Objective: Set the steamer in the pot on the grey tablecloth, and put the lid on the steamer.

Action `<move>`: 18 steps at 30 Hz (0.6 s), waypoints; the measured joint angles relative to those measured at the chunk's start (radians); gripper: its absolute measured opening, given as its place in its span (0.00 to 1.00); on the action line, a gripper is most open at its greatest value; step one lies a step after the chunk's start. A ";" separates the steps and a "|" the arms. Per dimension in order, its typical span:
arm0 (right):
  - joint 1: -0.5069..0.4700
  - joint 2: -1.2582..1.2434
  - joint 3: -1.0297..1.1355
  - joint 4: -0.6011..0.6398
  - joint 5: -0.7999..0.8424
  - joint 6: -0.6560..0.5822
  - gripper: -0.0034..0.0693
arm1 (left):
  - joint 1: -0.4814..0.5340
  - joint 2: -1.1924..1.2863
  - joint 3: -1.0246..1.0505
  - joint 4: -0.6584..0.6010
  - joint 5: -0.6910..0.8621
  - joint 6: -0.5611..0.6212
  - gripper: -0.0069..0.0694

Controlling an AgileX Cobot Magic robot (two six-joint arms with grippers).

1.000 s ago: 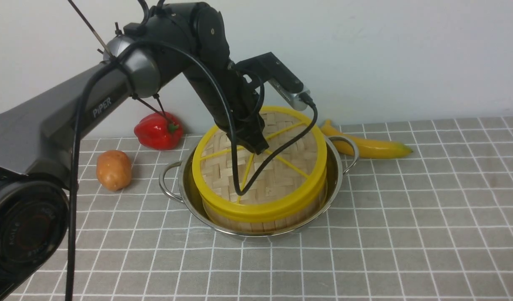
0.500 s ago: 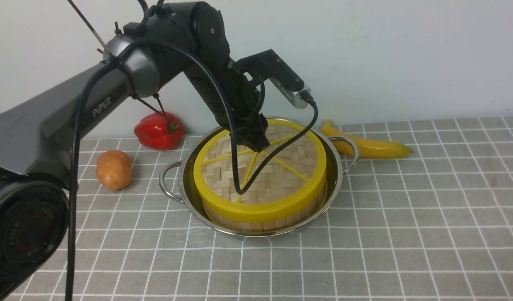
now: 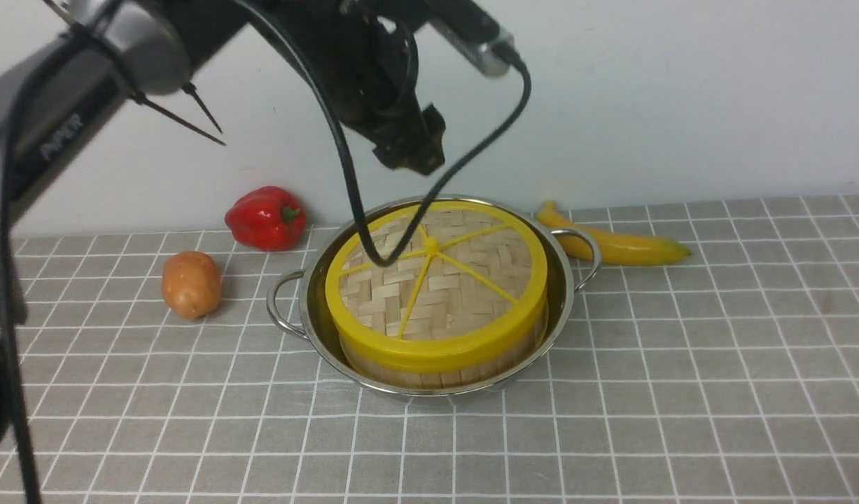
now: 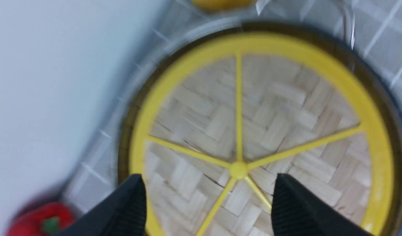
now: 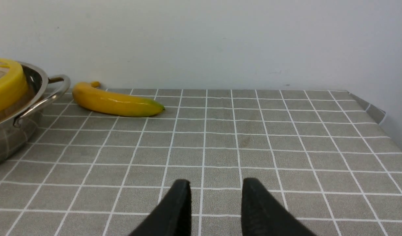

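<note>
Lid point(image 3: 436, 273): flat woven-bamboo disc, yellow rim, yellow spokes meeting at a central hub. Seated level on top of the steamer, covering its mouth. Nothing touches it; a loop of black cable point(image 3: 373, 255) only hangs down in front of it in the front view.

Steamer point(image 3: 443, 371): bamboo basket, only the lower wall showing beneath the lid's rim. Stands inside the pot, its wall closer to the pot's near side than to the far side.

Pot point(image 3: 566, 294): shiny steel, two loop handles, one to each side. Rests on the grey tablecloth point(image 3: 681, 364), roughly mid-surface.

Left claw point(image 3: 408, 150): raised clear above the lid, over its far half, not in contact. Jaws spread wide and empty (in the left wrist view the two black fingers point(image 4: 128, 206) stand well apart, with the lid's hub between them and below).

Right claw point(image 5: 215, 209): low over bare cloth to the pot's right, well apart from pot and lid. Jaws parted by a moderate gap, holding nothing.

Other items on the cloth: banana point(image 3: 618, 241), just behind the pot's right handle; red bell pepper point(image 3: 264, 217), behind and to the pot's left, near the wall; potato point(image 3: 190, 283), left of the pot, apart from its left handle.
</note>
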 joint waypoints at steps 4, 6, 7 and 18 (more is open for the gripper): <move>0.000 0.000 0.000 0.001 0.000 0.000 0.38 | 0.000 -0.084 -0.057 -0.001 -0.011 -0.028 0.66; 0.000 0.000 0.000 0.001 0.000 0.000 0.38 | 0.000 -0.112 -0.064 -0.003 -0.032 -0.031 0.63; 0.000 0.000 0.000 0.001 0.000 0.000 0.38 | 0.000 -0.118 -0.066 -0.003 -0.043 -0.031 0.62; 0.000 0.000 0.000 0.001 0.000 0.000 0.38 | 0.000 -0.114 -0.069 -0.003 -0.126 -0.033 0.49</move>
